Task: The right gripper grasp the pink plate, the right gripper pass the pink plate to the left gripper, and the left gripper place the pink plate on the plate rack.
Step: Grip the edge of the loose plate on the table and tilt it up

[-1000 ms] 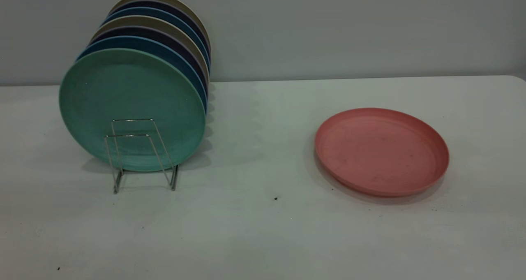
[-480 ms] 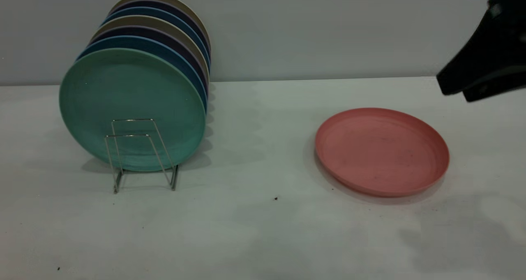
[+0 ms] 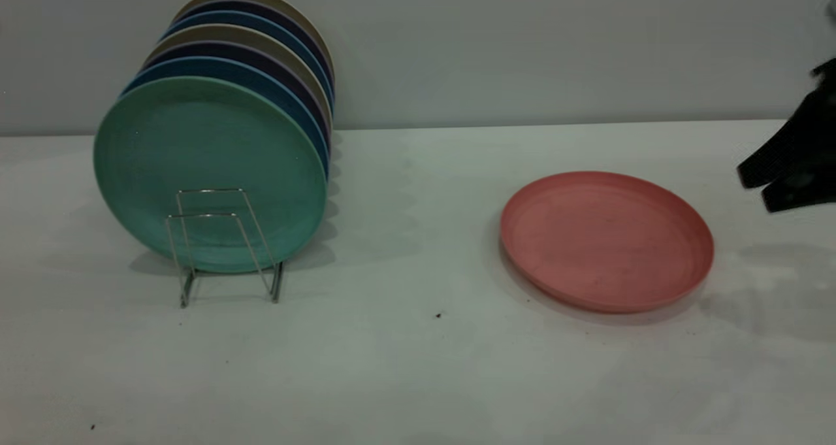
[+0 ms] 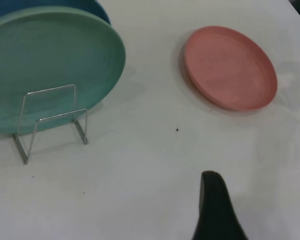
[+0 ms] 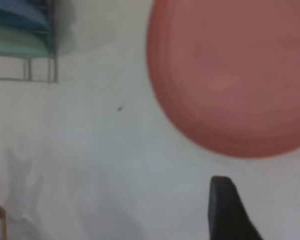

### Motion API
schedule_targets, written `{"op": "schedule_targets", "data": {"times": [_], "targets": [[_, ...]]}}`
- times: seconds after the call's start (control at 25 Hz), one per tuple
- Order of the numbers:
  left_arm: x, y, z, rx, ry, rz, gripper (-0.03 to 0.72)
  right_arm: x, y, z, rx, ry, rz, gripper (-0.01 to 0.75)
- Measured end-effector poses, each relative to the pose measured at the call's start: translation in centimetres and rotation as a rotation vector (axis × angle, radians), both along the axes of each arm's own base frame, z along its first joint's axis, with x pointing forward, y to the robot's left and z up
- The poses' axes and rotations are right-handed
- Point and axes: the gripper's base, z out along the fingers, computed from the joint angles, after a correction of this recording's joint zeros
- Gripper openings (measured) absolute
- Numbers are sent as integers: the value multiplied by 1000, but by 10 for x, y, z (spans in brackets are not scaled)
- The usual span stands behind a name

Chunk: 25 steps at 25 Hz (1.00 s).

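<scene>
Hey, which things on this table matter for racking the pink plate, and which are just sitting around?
Belongs to the job:
pink plate, flat on the table
plate rack, front slots free
right gripper, open, beside the plate
left gripper

Just there:
teal-green plate and the blue, dark and beige plates behind it, upright in the rack

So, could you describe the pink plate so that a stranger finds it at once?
Start at the plate rack, which holds upright plates on the table's left side. Look right across bare tabletop. The pink plate lies flat and alone there, the only plate not standing.
</scene>
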Motion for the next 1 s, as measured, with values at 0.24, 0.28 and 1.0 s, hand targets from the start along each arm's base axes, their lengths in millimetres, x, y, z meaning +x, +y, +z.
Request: {"op": "schedule_targets", "data": {"times": [0.24,0.28,1.0], "targets": [[0,0,0,8,-6,-7,483,22,-8,-46,-3,45,-58,389],[0,0,0,8,-6,-7,483,24,-9,-52,-6,52,-65,389],[0,0,0,12,-9,-10,483,48,8,-85,-173,-19,-151,331]]}}
